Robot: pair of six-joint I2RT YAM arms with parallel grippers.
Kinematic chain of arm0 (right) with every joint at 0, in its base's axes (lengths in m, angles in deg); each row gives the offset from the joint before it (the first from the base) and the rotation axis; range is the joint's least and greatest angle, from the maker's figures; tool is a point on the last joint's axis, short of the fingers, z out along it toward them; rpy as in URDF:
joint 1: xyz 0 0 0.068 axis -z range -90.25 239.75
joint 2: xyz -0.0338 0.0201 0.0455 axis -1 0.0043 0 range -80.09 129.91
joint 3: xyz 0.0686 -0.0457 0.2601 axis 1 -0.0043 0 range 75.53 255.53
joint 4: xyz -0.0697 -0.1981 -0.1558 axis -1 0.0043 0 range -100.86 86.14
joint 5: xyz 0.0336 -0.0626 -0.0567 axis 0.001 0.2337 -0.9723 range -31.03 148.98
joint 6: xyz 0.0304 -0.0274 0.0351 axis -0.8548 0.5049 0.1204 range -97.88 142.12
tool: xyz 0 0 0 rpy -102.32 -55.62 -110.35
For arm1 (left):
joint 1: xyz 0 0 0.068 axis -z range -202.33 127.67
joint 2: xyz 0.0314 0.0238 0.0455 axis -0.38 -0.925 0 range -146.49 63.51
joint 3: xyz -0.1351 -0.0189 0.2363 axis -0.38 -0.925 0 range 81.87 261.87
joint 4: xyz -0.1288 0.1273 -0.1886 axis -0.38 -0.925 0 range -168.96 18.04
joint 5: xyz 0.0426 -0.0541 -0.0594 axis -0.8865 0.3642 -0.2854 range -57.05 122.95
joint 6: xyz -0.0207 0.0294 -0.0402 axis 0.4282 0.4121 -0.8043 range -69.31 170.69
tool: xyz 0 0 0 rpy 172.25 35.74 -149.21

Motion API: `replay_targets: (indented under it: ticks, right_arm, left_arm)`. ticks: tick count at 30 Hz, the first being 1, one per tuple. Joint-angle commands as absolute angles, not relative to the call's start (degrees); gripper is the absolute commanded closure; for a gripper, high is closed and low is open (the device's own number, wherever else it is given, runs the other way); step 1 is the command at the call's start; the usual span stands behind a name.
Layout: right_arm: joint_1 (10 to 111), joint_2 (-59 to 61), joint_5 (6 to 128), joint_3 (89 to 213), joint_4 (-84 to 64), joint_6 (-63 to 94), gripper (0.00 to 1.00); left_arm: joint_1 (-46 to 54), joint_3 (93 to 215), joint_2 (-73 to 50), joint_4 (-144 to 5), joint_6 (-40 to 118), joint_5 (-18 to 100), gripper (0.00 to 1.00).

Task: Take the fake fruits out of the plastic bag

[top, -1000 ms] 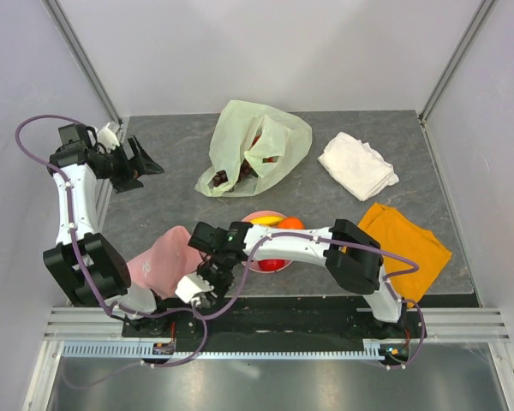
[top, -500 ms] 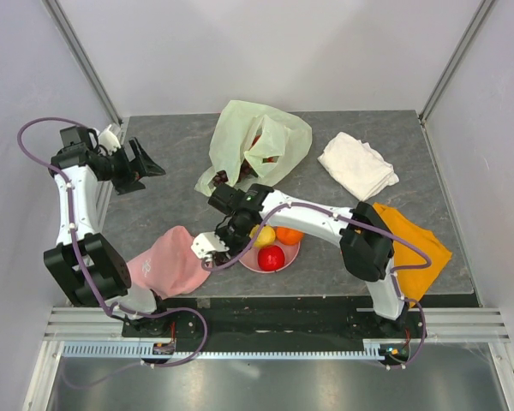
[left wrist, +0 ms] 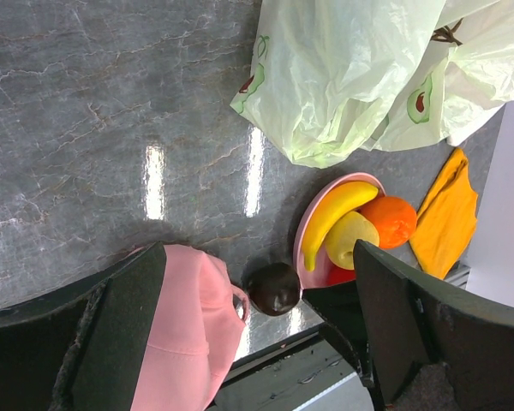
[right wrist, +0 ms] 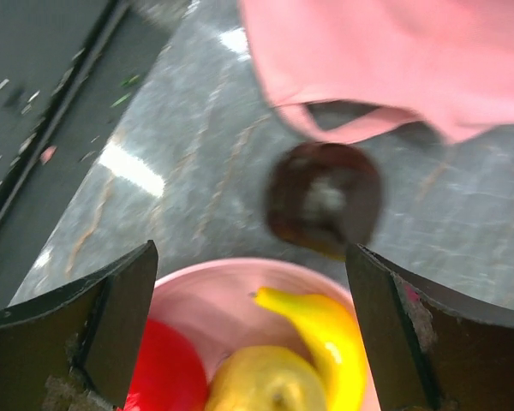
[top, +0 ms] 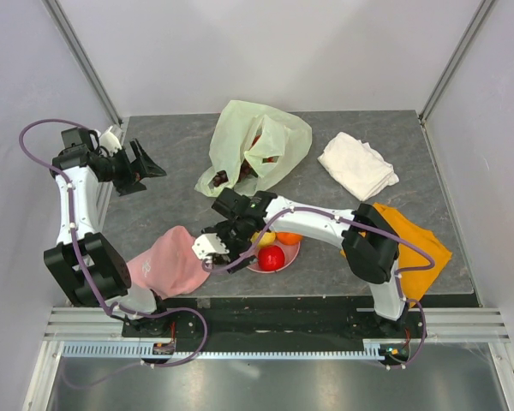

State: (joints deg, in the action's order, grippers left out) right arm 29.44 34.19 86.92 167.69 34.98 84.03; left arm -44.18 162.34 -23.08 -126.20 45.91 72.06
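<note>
While gaping full-wide, jaws on nothing: right gripper (top: 230, 253) over pink plate (left wrist: 301, 233), left gripper (top: 143, 167) far left. Plate: 1 banana (left wrist: 338, 214), 1 orange (left wrist: 390, 218), 1 red apple (top: 271, 257), 1 yellow fruit (left wrist: 349, 240). 1 dark plum (left wrist: 274, 288) on tabletop (left wrist: 111, 111) between plate and pink cloth (left wrist: 188, 325). Banana flat, tip toward plum. 1 plastic bag (top: 240, 128) far centre, dark fruit (top: 227, 178) inside.

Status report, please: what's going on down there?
Left gripper and right gripper open, empty. Plum on table between plate and pink cloth. Dark fruit showing in plastic bag. Nothing blocking the bag.
</note>
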Motion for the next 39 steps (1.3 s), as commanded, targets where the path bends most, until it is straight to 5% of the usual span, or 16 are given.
replay_targets:
  ticks: [1, 10, 17, 21, 39]
  right_arm:
    - [29.37, 35.30, 85.96, 170.27, 26.24, 76.98, 0.02]
    - [29.37, 42.16, 85.34, 174.85, 26.48, 72.22, 0.03]
    - [29.28, 43.05, 86.66, 177.05, 31.58, 71.17, 0.41]
    - [29.46, 39.28, 85.26, 176.53, 34.31, 72.30, 0.51]
    - [30.16, 29.86, 77.61, 168.43, 44.86, 83.64, 0.49]
  left_arm:
    - [-44.31, 162.21, -20.60, -125.05, 46.38, 73.11, 0.03]
    - [-44.31, 162.47, -20.95, -125.40, 46.65, 73.47, 0.03]
    - [-44.30, 162.91, -21.83, -125.40, 46.56, 74.08, 0.04]
    - [-44.31, 163.35, -22.27, -125.31, 46.21, 74.78, 0.04]
    - [-44.31, 162.82, -22.36, -124.52, 45.85, 75.66, 0.04]
